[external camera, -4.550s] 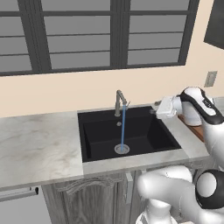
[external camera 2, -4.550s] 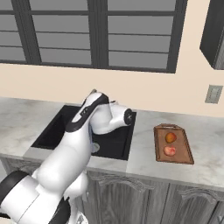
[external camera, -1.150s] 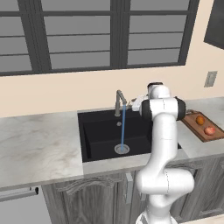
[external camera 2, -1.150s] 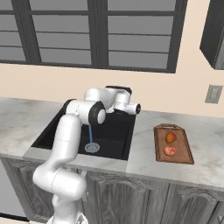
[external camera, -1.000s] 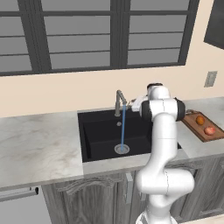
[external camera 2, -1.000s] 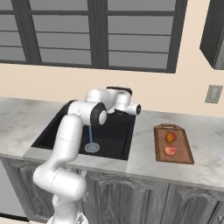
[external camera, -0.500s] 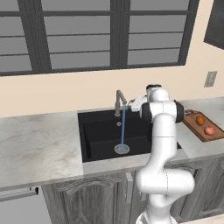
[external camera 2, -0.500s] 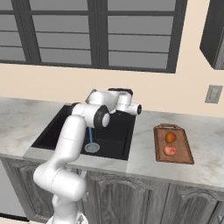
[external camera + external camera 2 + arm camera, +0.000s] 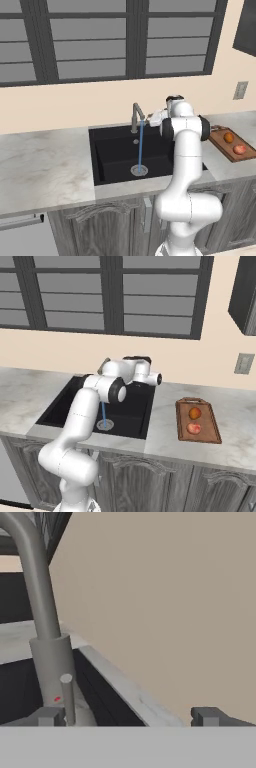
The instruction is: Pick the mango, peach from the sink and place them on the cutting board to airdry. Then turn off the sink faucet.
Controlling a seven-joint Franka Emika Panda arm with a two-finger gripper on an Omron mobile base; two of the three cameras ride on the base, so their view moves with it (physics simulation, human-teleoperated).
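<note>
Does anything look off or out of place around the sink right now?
Only the sink faucet: water runs into the sink, which holds no fruit. The mango and peach already sit on the cutting board.

End effector (image 9: 127, 716) wide open, horiz.

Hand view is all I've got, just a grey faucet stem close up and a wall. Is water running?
Observer: Yes, a blue stream falls from the sink faucet to the drain.
Operator: Is any fruit in the basin?
Observer: No, the mango and peach lie on the cutting board.
Operator: Where's that board?
Observer: On the counter, right of the sink.
</note>
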